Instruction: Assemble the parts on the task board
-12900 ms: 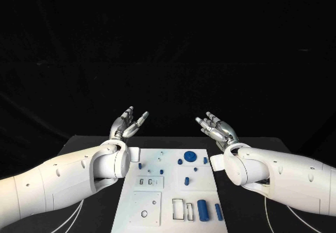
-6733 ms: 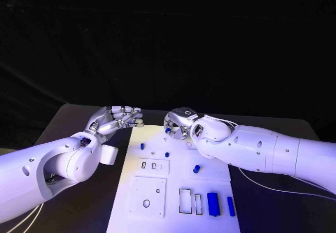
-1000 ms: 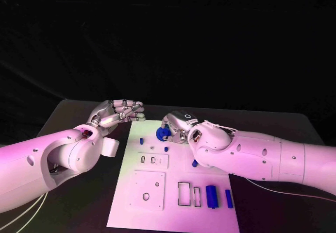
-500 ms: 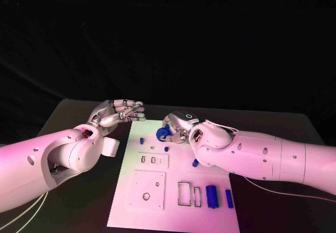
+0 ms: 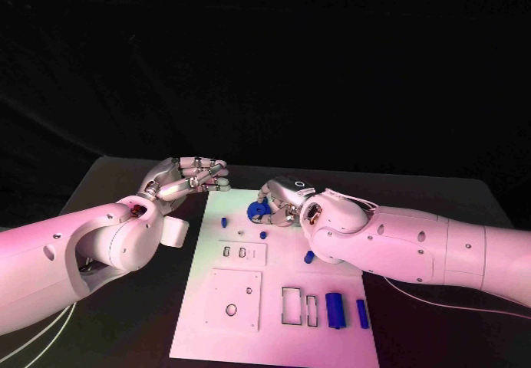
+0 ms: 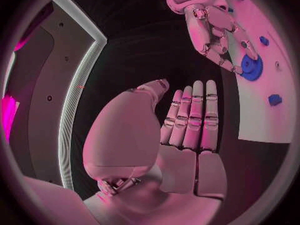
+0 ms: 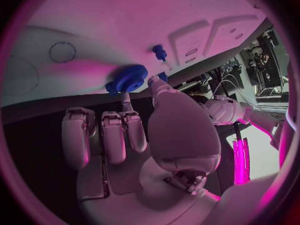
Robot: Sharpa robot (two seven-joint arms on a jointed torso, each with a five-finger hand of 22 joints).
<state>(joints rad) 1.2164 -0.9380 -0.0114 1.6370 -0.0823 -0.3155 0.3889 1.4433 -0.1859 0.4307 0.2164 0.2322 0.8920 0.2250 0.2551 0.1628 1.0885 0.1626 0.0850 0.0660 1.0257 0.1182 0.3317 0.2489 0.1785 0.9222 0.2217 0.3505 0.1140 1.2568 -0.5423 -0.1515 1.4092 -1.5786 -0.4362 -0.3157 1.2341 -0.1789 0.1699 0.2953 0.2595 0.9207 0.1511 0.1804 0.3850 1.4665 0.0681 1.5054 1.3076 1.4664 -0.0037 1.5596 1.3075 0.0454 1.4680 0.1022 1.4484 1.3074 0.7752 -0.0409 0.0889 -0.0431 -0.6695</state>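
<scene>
Black tabletop [image 5: 122,180] is bearing the white rectangular task board [image 5: 277,337], at whose far end the round blue toothed gear [image 5: 258,209] is being pinched by the right hand [image 5: 283,201] and should be lowered level, while the left hand [image 5: 186,178] is being kept curled, empty, beside it.

The left hand [image 6: 181,130] is empty with fingers side by side, just off the task board [image 6: 262,110], where the right hand [image 6: 215,27] holds a blue gear [image 6: 252,68].
</scene>
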